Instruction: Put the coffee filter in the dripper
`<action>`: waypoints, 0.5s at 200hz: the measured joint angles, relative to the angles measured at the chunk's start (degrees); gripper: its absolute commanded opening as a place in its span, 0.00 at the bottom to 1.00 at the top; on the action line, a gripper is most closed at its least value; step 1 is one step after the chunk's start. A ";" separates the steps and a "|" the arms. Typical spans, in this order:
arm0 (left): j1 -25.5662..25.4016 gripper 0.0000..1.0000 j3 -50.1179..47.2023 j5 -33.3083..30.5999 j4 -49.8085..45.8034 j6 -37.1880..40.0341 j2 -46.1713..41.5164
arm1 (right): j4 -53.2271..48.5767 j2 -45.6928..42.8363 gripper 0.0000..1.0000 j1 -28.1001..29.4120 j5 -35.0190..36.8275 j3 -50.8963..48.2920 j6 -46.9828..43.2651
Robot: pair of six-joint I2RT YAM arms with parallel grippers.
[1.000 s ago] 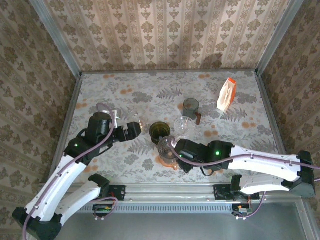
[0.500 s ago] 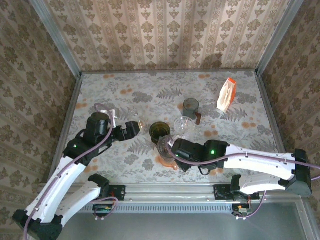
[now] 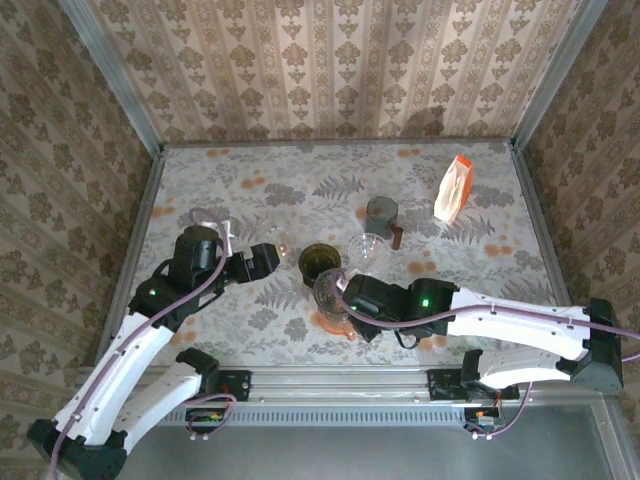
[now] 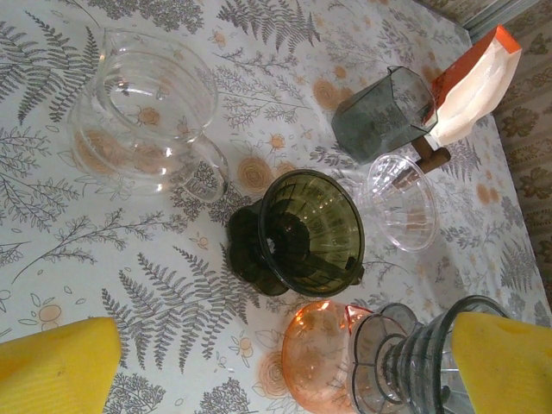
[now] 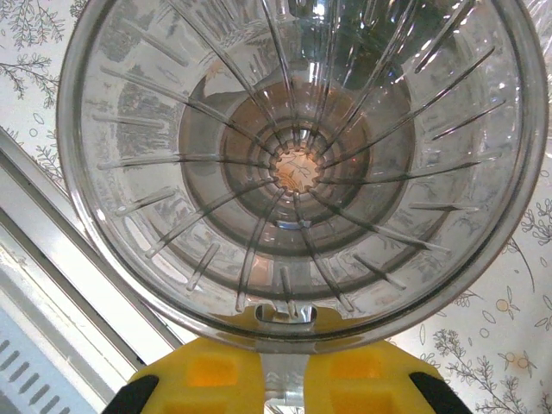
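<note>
My right gripper (image 5: 283, 379) is shut on the handle of a clear grey ribbed dripper (image 5: 302, 164), whose open mouth faces the wrist camera. In the top view this dripper (image 3: 328, 288) hangs tilted just over an orange dripper (image 3: 338, 323) near the front edge, with the right gripper (image 3: 347, 300) to the right of it. A dark green dripper (image 4: 306, 233) and a clear one (image 4: 401, 203) stand further back. My left gripper (image 3: 268, 258) is open, left of the green dripper (image 3: 319, 262), its yellow fingertips (image 4: 56, 366) wide apart. The coffee filter is out of view.
A white packet with an orange top (image 3: 453, 190) stands at the back right. A grey cup with a brown handle (image 3: 381, 213) is behind the clear dripper (image 3: 368, 248). A glass carafe (image 4: 147, 112) sits at the left. The metal rail (image 3: 330, 385) runs along the near edge.
The right arm has shifted slightly left and back with the grey dripper in its grip. The left arm has hardly moved.
</note>
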 measured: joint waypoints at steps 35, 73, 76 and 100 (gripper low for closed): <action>0.13 1.00 -0.02 0.20 0.26 0.00 0.00 | 0.00 0.00 0.17 0.00 -0.11 -0.04 0.02; 0.42 1.00 -0.24 0.61 0.44 -0.02 0.00 | 0.15 0.00 0.42 -0.04 -0.13 -0.37 0.48; 0.42 1.00 -0.28 0.63 0.46 -0.02 0.00 | 0.15 0.00 0.44 -0.07 -0.17 -0.37 0.39; 0.42 1.00 -0.68 0.81 0.44 -0.02 0.00 | 0.20 0.00 0.57 -0.09 -0.11 -0.42 0.52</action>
